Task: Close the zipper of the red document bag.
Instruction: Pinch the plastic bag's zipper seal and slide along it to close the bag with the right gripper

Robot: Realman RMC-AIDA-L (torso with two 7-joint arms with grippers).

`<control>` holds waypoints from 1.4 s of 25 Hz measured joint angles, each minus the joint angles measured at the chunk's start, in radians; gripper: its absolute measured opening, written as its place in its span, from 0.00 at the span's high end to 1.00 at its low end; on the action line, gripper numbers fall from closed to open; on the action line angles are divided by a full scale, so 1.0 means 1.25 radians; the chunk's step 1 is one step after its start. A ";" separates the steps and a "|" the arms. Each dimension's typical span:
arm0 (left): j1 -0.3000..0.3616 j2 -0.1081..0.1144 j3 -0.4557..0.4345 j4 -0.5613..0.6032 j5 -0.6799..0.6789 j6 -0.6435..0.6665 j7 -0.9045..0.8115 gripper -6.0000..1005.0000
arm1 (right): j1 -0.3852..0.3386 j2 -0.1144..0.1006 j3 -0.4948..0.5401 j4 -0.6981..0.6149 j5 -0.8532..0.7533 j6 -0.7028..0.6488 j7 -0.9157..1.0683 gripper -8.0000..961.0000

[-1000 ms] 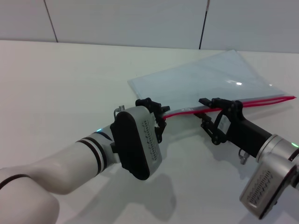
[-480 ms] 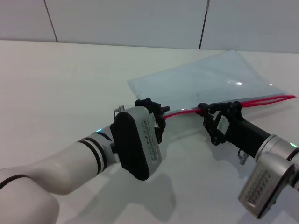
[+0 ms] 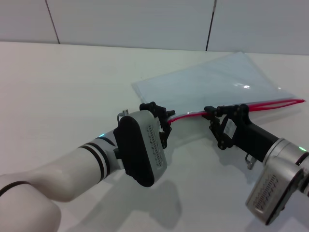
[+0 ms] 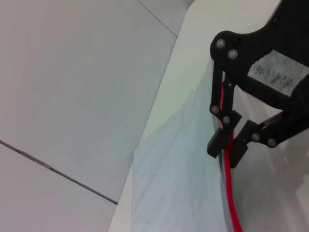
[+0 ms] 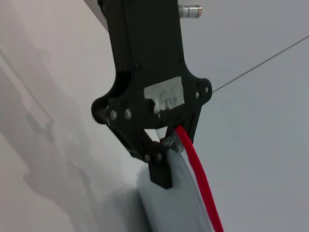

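Observation:
The red document bag [image 3: 212,79] lies on the white table with its near edge lifted, a pale translucent pouch. Its zipper [image 3: 270,104] runs as a red strip along the near long edge and splits into two red lines toward the far right end. My left gripper [image 3: 166,117] is shut on the zipper's left end; the left wrist view shows its black fingers [image 4: 219,142] pinching the red strip [image 4: 231,203]. My right gripper [image 3: 211,114] is shut on the zipper a short way to the right. The right wrist view shows the red strip [image 5: 200,183] leaving its fingers [image 5: 159,169].
The white table [image 3: 72,77] stretches wide to the left and in front of the bag. A pale panelled wall [image 3: 145,19] rises behind its far edge. Both forearms lie low over the near part of the table.
Over the last second my right gripper shifted slightly left and down and its fingers drew together on the zipper. In the last half second the right gripper has still moved a little. The left gripper stayed put.

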 joint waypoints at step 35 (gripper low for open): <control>0.013 -0.003 0.005 -0.010 -0.007 -0.016 -0.004 0.79 | -0.063 0.003 0.434 -0.088 0.005 0.113 -0.010 0.90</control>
